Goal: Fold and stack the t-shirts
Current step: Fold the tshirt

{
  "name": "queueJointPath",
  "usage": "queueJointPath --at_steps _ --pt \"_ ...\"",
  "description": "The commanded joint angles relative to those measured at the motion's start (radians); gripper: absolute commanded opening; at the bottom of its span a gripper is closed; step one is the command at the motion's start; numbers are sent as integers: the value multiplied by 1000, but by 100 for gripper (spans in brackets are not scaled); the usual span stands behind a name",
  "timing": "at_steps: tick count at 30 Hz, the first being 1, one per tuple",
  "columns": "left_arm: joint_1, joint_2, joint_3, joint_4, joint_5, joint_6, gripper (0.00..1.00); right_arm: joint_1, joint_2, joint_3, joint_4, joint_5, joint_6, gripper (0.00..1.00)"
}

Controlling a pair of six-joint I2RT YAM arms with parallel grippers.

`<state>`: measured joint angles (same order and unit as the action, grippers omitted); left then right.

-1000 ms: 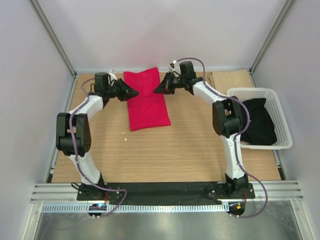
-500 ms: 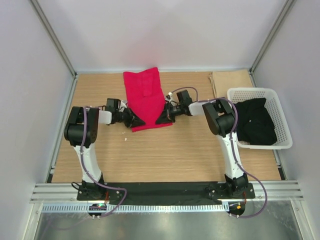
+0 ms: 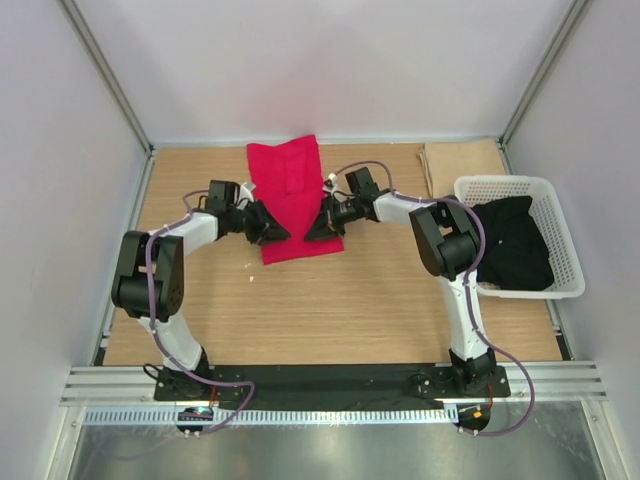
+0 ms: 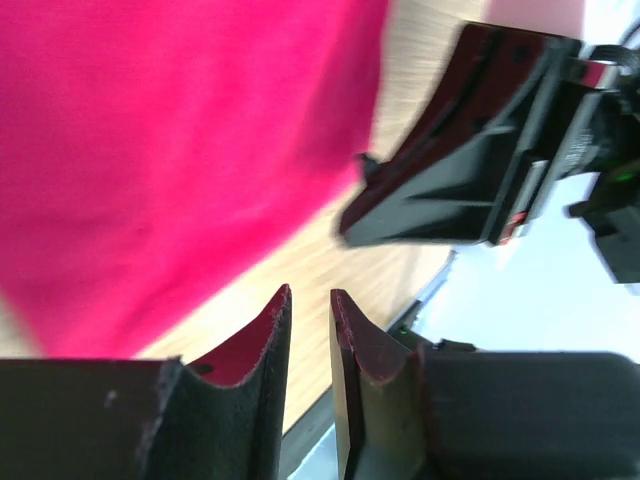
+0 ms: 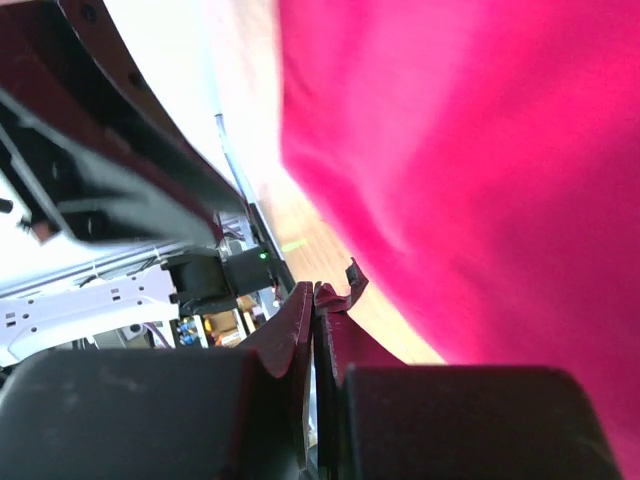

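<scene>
A crimson red t-shirt (image 3: 293, 200), folded into a long strip, lies flat at the middle back of the table. My left gripper (image 3: 277, 234) lies low at its near left edge, jaws a narrow gap apart with only wood between them (image 4: 310, 298); the shirt (image 4: 170, 130) lies just beyond the fingertips. My right gripper (image 3: 311, 231) is at the shirt's near right edge, jaws pressed together (image 5: 316, 292) with no cloth between them; the shirt (image 5: 480, 150) lies beside it. The two grippers face each other across the strip.
A white lattice basket (image 3: 500, 183) stands at the right edge with dark clothing (image 3: 515, 240) in it. A flat brown sheet (image 3: 460, 158) lies at the back right. Grey walls close in the back and both sides.
Both grippers swept from the shirt's far end toward its near end, then came a little way back. They now sit closer together at its near edges. The shirt has barely moved.
</scene>
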<state>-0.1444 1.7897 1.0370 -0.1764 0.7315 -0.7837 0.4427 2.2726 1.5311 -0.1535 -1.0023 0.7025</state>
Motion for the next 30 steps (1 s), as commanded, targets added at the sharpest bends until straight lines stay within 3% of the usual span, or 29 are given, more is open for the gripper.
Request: queueJointPath --at_steps 1,7,13,18,26,30 --pt "-27 -27 -20 89 48 -75 23 25 -13 34 49 -18 67 6" --pt "-23 34 -168 198 49 -108 15 25 24 -66 144 -10 97 6" --pt "19 114 -242 186 -4 -49 14 -12 13 -164 143 8 55 6" --pt "17 42 -265 97 11 -5 12 -27 -28 -174 48 18 -20 5" --pt "-12 -213 -152 -48 48 -20 15 11 -125 -79 29 2 43 6" --pt "-12 -144 -34 -20 42 -43 16 50 -58 44 43 10 90 6"
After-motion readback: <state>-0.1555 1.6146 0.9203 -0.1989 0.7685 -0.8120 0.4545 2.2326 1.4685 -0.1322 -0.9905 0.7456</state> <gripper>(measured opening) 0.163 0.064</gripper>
